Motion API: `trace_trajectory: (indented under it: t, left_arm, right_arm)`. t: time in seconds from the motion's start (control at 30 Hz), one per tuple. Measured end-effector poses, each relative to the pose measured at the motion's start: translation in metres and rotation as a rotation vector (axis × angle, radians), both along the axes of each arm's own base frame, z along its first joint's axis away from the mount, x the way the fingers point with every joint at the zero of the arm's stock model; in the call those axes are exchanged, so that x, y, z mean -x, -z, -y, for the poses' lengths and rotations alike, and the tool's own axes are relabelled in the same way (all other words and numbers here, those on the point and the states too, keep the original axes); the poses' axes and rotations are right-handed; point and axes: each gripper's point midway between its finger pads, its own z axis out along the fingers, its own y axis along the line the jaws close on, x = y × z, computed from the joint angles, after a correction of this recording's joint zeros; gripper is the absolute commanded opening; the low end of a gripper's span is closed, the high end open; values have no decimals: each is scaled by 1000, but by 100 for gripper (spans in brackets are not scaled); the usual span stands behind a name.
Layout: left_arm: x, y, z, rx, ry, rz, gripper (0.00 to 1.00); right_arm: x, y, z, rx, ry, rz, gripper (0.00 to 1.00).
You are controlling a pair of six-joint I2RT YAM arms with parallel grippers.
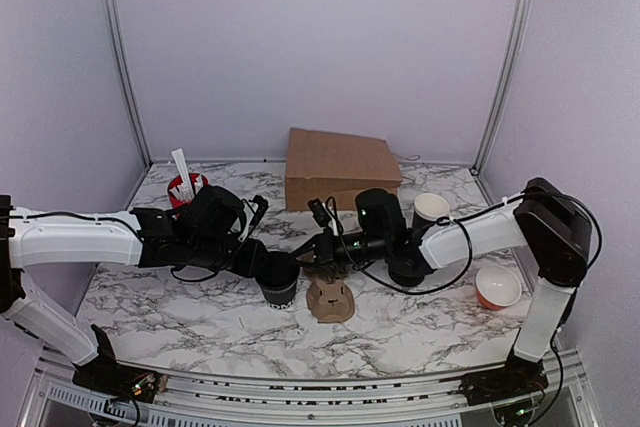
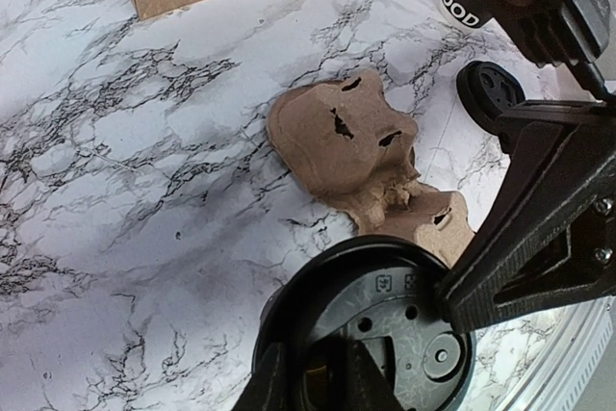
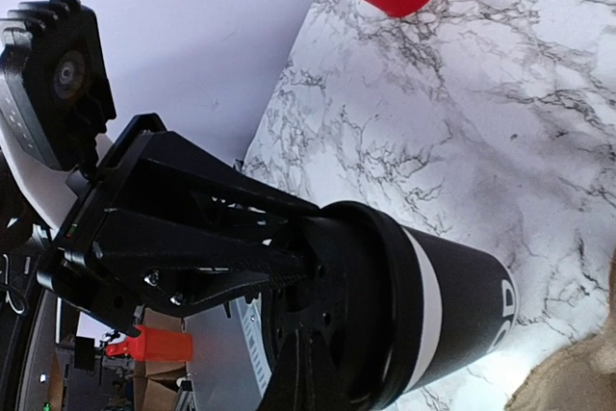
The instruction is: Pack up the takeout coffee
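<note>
Left jaws grip takeout coffee (image 1: 280, 292); second cup (image 2: 460, 2) reads "OOD".

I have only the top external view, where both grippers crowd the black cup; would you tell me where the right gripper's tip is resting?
Observer: In the left wrist view the right gripper is shut, with its tip on top of the takeout coffee, near the lid's edge.
Operator: Thank you. Where does the left gripper hold?
Observer: The left gripper closes on the lid's rim, apart from that tip.
Operator: Is anything lying near the right arm that I cannot make out?
Observer: Yes, a loose black lid lies flat beyond the pulp carrier.
</note>
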Motion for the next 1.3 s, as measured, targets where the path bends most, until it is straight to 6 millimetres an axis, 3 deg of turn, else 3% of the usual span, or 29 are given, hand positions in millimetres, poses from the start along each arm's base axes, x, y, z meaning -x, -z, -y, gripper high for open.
trace_trajectory:
  t: [0.13, 0.4, 0.67, 0.73, 0.83, 0.93, 1.3]
  left_arm:
    - [0, 0, 0, 0, -1, 0, 20]
    - [0, 0, 0, 0, -1, 0, 20]
    - [0, 0, 0, 0, -1, 0, 20]
    - [0, 0, 0, 0, -1, 0, 20]
    - [0, 1, 0, -3, 1, -1, 20]
    - [0, 0, 0, -1, 0, 0, 20]
    - [0, -1, 1, -2, -1, 3, 20]
  right_arm:
    - [-2, -6, 8, 50, 34, 23, 0]
    - [-9, -48, 19, 1, 91, 105, 0]
    - [-4, -42, 17, -34, 60, 111, 0]
    - [-1, -29, 9, -38, 27, 98, 0]
    - [2, 6, 0, -14, -15, 45, 0]
    - [1, 2, -6, -50, -24, 47, 0]
    - [7, -3, 3, 26, -3, 27, 0]
